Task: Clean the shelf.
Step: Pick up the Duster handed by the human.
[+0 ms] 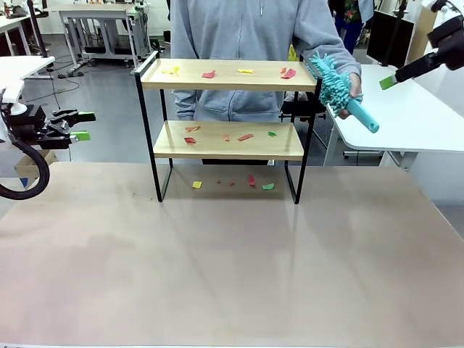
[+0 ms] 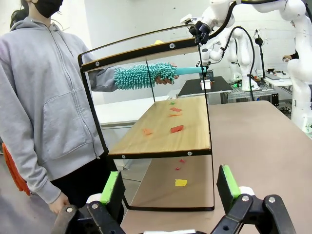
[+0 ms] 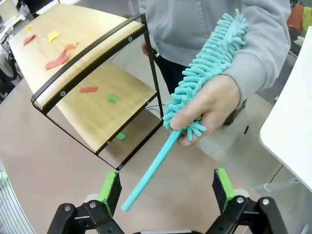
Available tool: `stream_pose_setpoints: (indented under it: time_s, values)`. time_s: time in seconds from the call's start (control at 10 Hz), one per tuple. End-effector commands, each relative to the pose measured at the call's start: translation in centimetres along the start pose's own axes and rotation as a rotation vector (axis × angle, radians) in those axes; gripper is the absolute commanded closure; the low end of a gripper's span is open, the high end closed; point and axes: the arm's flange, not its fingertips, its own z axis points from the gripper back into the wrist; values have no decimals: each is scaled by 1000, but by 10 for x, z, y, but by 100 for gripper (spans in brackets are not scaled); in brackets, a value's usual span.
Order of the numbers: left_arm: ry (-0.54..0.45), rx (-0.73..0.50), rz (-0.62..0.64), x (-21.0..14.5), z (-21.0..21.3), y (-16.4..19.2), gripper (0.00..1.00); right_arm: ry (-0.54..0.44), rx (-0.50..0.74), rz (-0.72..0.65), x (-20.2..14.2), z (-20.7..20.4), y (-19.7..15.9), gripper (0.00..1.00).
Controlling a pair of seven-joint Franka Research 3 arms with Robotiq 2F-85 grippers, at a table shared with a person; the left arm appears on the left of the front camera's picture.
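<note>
At the far middle of the desk (image 1: 232,275), the shelf (image 1: 228,81) stands upright directly in front of a person in a grey hoodie. Its two wooden boards are strewn with coloured paper scraps (image 1: 209,74), and more lie on the desk beneath the lower board. Just off the shelf's right end, level with the top board, the person's hand (image 1: 354,90) holds out a teal fluffy duster (image 1: 333,83), its head towards the shelf and its bare handle (image 3: 146,178) slanting away, down towards the robot. The right end effector (image 1: 388,82) hovers off that same end of the shelf, fingers spread wide and gripping nothing. Seen from its wrist, the handle's long axis runs towards the gap between the two green pads (image 3: 223,187), its tip nearer one pad than the other. The left end effector (image 1: 83,125), likewise released and empty, hangs well apart off the shelf's left end. The right arm is plainly the nearer, so a handover of the duster looks the likely next step, with the jaws lined up across the handle.
</note>
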Motion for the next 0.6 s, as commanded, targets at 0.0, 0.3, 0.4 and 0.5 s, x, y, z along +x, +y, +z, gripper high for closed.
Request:
stream_pose_setpoints:
  time_s: [0.0,0.3,0.4,0.5]
  values:
    - [-1,2,-3,2,1,0,0,15,-78,1,9,-4,27,0]
    - [-1,2,-3,2,1,0,0,123,-132,-108,20,-29,60,0]
    - [-1,2,-3,2,1,0,0,185,-138,-127,17,-40,70,0]
    - [-1,2,-3,2,1,0,0,213,-186,-154,14,-51,74,0]
